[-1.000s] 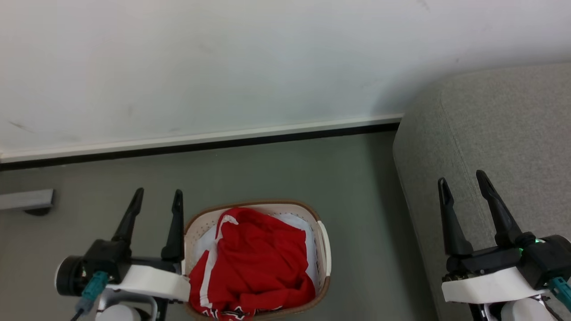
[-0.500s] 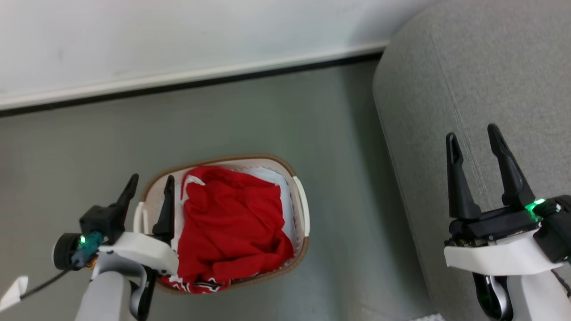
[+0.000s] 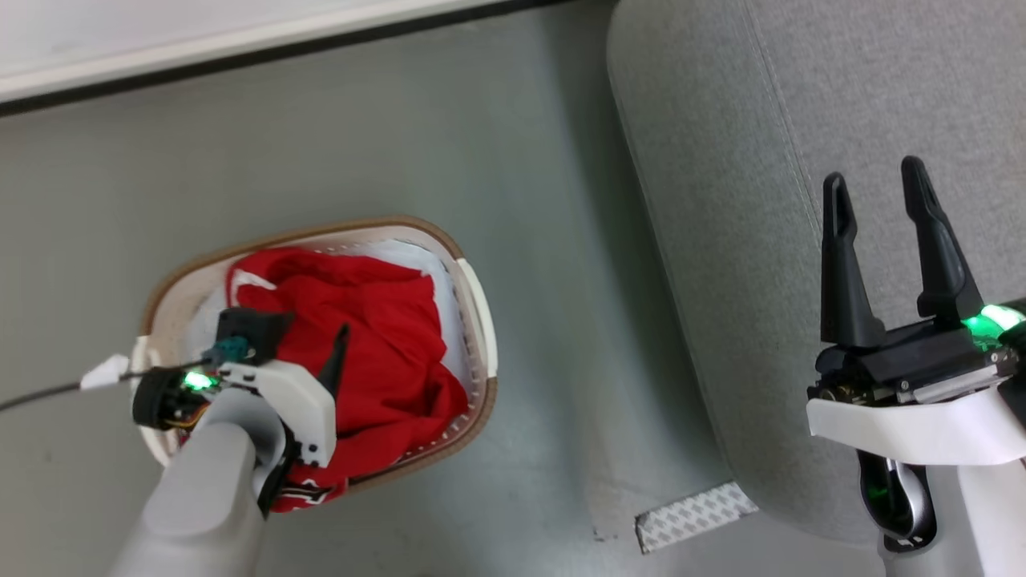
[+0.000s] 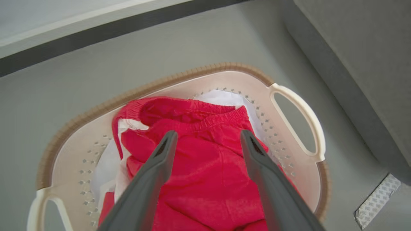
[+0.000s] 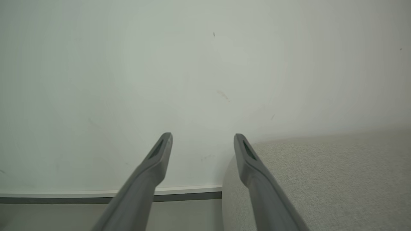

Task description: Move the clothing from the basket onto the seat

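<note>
The cream basket (image 3: 474, 304) with a brown rim stands on the floor left of the seat (image 3: 721, 160), a grey sofa. Red clothing (image 3: 385, 320) with white trim is piled inside it over a white liner (image 4: 221, 96). My left gripper (image 3: 325, 357) hangs over the basket, tipped down, and is open. In the left wrist view the left gripper (image 4: 208, 134) has its fingers spread just above the red clothing (image 4: 205, 179), with nothing between them. My right gripper (image 3: 874, 172) is open and empty above the seat cushion; the right wrist view shows the right gripper (image 5: 203, 137) facing the wall over the seat (image 5: 321, 166).
A white wall with a dark baseboard (image 3: 240, 44) runs along the back. Grey floor (image 3: 545, 240) separates basket and sofa. A white patterned pad (image 3: 696, 514) lies on the floor at the sofa's near corner. A thin cable with a white tag (image 3: 104, 370) trails from my left wrist.
The head camera has tilted down and turned. My left gripper swung from beside the basket to above the clothing, pointing down. My right gripper has stayed open over the sofa.
</note>
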